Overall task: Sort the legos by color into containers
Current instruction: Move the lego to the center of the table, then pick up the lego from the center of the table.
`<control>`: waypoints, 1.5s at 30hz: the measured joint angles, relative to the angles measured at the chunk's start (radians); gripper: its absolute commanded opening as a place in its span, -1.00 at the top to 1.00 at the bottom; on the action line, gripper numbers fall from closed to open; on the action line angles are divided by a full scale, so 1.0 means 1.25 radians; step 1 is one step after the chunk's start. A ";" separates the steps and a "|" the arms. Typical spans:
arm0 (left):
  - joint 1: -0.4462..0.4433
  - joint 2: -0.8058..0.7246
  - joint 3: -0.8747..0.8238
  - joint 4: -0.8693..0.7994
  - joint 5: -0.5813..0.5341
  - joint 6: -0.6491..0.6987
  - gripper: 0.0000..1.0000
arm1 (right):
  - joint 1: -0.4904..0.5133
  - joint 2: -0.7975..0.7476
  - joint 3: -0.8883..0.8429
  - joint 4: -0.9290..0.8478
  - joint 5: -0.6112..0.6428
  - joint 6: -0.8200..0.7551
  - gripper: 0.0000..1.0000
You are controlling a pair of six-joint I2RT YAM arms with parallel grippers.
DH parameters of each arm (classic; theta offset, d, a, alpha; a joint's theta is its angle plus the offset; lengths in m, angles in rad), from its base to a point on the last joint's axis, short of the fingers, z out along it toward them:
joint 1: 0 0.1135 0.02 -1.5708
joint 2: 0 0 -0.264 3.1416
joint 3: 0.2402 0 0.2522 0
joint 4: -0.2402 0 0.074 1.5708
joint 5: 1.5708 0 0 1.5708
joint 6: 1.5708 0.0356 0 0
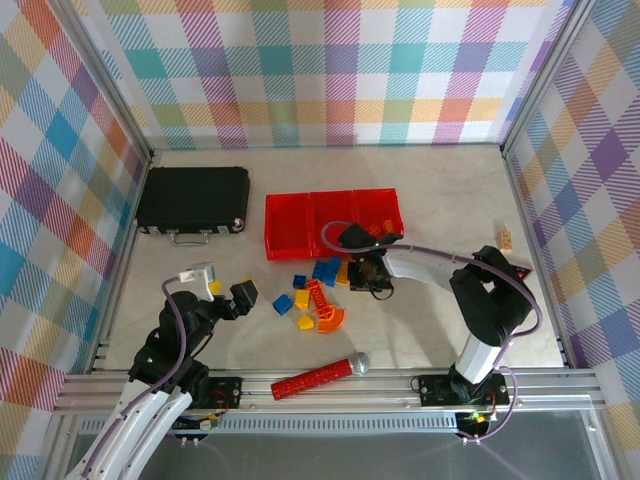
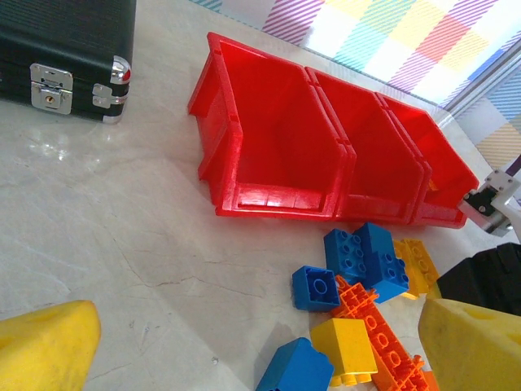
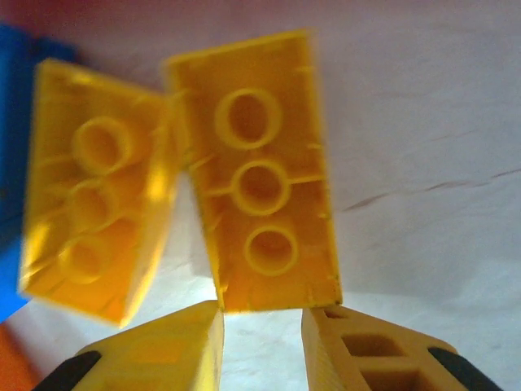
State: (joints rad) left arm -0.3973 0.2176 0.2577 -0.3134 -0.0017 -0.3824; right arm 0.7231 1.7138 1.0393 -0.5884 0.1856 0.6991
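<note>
Grip by R gripper (image 3: 260, 319) on yellow lego (image 3: 256, 175) at its tips can't be confirmed; L gripper (image 2: 256, 322) is held wide open.

Table (image 1: 450, 190): bins (image 1: 288, 222), legos (image 1: 327, 270), blk case (image 1: 192, 200), stick (image 1: 315, 377).

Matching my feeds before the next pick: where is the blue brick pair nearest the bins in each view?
Top external: blue pair, just below the red bins.
Left wrist: right of centre, before the bins.
Right wrist: blue strip at the left edge.
Shared landmark: the yellow brick beside it.
</note>
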 measured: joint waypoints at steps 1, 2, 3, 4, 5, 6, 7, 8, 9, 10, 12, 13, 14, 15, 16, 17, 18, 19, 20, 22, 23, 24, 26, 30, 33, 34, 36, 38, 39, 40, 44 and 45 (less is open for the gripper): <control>0.000 0.000 0.000 0.000 0.000 0.000 -0.99 | -0.010 -0.002 -0.005 0.000 0.007 0.000 0.37; 0.000 -0.001 0.000 0.000 0.000 0.000 -0.99 | -0.023 -0.005 -0.010 -0.002 0.014 -0.002 0.36; 0.000 -0.002 0.000 0.000 0.000 0.000 -0.99 | -0.035 -0.008 -0.014 -0.004 0.020 -0.004 0.37; 0.000 -0.002 0.000 -0.001 0.000 0.000 -1.00 | -0.042 -0.011 -0.016 -0.006 0.025 -0.006 0.36; 0.000 -0.003 0.000 -0.001 0.000 0.000 -1.00 | -0.051 -0.014 -0.018 -0.009 0.032 -0.009 0.35; 0.000 -0.003 0.000 -0.001 0.000 0.000 -0.99 | -0.062 -0.018 -0.019 -0.012 0.038 -0.016 0.32; 0.000 -0.003 0.000 -0.002 0.000 0.000 -0.99 | -0.067 -0.020 -0.019 -0.016 0.042 -0.023 0.28; 0.000 -0.003 0.000 -0.002 0.000 0.000 -1.00 | -0.072 -0.025 -0.019 -0.021 0.045 -0.034 0.21; 0.000 -0.003 0.000 -0.002 0.000 0.000 -0.99 | -0.074 -0.032 -0.019 -0.027 0.046 -0.046 0.13; 0.000 -0.003 0.000 -0.002 0.000 0.000 -0.99 | -0.074 -0.039 -0.019 -0.033 0.045 -0.061 0.04; 0.000 -0.003 0.000 -0.002 0.000 0.000 -0.99 | -0.073 -0.060 -0.019 -0.044 0.037 -0.101 -0.13; 0.000 -0.003 0.000 -0.002 0.000 0.000 -0.99 | -0.073 -0.070 -0.018 -0.049 0.032 -0.126 -0.18; 0.000 -0.003 0.000 -0.002 0.000 0.000 -0.99 | -0.073 -0.076 -0.015 -0.055 0.030 -0.150 -0.21; 0.000 -0.003 0.000 -0.002 0.000 0.000 -0.99 | -0.073 -0.080 -0.010 -0.060 0.027 -0.179 -0.27; 0.000 -0.003 0.000 -0.002 0.000 0.000 -0.99 | -0.073 -0.080 -0.004 -0.066 0.025 -0.211 -0.32; 0.000 -0.003 0.000 -0.002 0.000 0.000 -0.99 | -0.073 -0.080 0.000 -0.069 0.023 -0.238 -0.36; 0.000 -0.003 0.000 -0.002 0.000 0.000 -0.99 | -0.073 -0.080 0.005 -0.073 0.021 -0.273 -0.41; 0.000 -0.003 0.000 -0.002 0.000 0.000 -0.99 | -0.073 -0.080 0.011 -0.078 0.015 -0.306 -0.45; 0.000 -0.003 0.000 -0.002 0.000 0.000 -0.99 | -0.074 -0.080 0.015 -0.081 0.009 -0.334 -0.46; 0.000 -0.003 0.000 -0.002 0.000 0.000 -0.99 | -0.074 -0.079 0.026 -0.086 0.000 -0.384 -0.49; 0.000 -0.003 0.000 -0.002 0.000 0.000 -0.99 | -0.078 -0.077 0.034 -0.093 -0.013 -0.409 -0.51; 0.000 -0.003 0.000 -0.002 0.000 0.000 -0.99 | -0.084 -0.071 0.044 -0.096 -0.026 -0.434 -0.52; 0.000 -0.003 0.000 -0.002 -0.001 0.000 -0.99 | -0.092 -0.057 0.065 -0.096 -0.059 -0.475 -0.53; 0.000 -0.005 0.000 -0.002 -0.001 0.000 -0.99 | -0.119 -0.026 0.099 -0.090 -0.102 -0.533 -0.54; 0.000 -0.005 0.000 -0.002 -0.005 0.000 -0.99 | -0.136 -0.004 0.109 -0.087 -0.114 -0.563 -0.55; 0.000 -0.005 0.000 -0.002 -0.006 0.000 -0.99 | -0.141 0.004 0.109 -0.086 -0.117 -0.571 -0.55; 0.000 -0.005 0.000 -0.002 -0.007 0.000 -0.99 | -0.147 0.016 0.109 -0.086 -0.123 -0.580 -0.55; 0.000 -0.005 0.000 -0.002 -0.007 0.000 -0.99 | -0.152 0.024 0.109 -0.081 -0.132 -0.591 -0.55; 0.000 -0.005 0.000 -0.002 -0.007 0.000 -0.99 | -0.155 0.027 0.109 -0.077 -0.136 -0.594 -0.55; 0.000 -0.005 0.000 -0.002 -0.007 0.000 -1.00 | -0.155 0.029 0.109 -0.073 -0.137 -0.596 -0.54; 0.000 -0.005 0.000 -0.002 -0.007 0.000 -0.99 | -0.156 0.047 0.117 -0.067 -0.146 -0.609 -0.54; 0.000 -0.005 0.000 -0.002 -0.007 0.000 -0.99 | -0.156 0.052 0.118 -0.064 -0.148 -0.611 -0.54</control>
State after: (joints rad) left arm -0.3973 0.2115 0.2577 -0.3153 -0.0101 -0.3824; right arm 0.5285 1.7782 1.1866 -0.6682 0.0002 -0.0650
